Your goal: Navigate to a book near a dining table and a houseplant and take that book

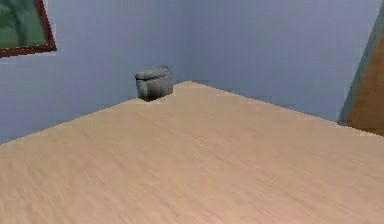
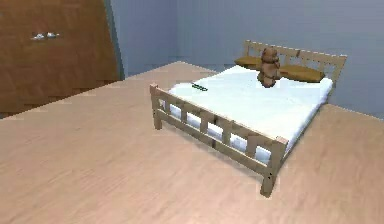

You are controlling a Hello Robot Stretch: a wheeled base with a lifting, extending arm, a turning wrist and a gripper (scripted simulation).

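I cannot tell my gripper's state, nor where the book lies. In the arm side view a pale wooden slatted bed frame with a white mattress stands on the light wood plank floor. A brown stuffed figure sits by brown pillows at the headboard, a small dark flat object lies near the mattress's edge, and dark brown wooden doors stand at the left. Ahead, a small grey lidded box sits against the blue-grey wall, between a dark-framed green picture and a brown wooden door.
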